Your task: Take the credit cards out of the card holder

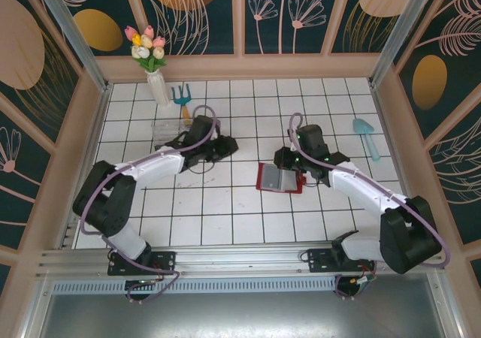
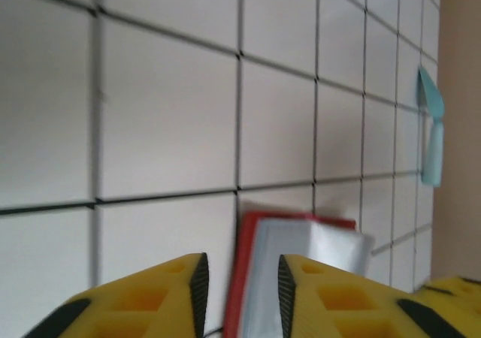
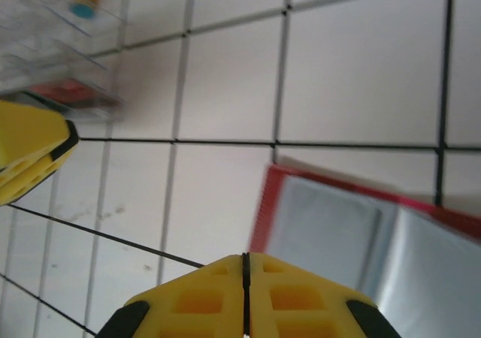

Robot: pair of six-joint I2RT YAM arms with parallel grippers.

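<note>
The card holder (image 1: 279, 178) lies open on the white tiles, red outside with grey-blue pockets facing up. It also appears in the left wrist view (image 2: 301, 251) and the right wrist view (image 3: 353, 229). The credit cards are hidden; I cannot make out any in the pockets. My left gripper (image 1: 222, 147) hovers to the left of the holder, and its yellow fingers (image 2: 169, 289) stand apart with nothing between them. My right gripper (image 1: 288, 160) is just above the holder's far edge, jaws pressed together and empty (image 3: 244, 293).
A clear plastic tray (image 1: 167, 128) sits behind the left gripper, with a flat red piece (image 3: 68, 90) at it. A vase of tulips (image 1: 154, 75) and a blue hand rake (image 1: 182, 98) stand at the back left. A teal scoop (image 1: 366, 137) lies at the right.
</note>
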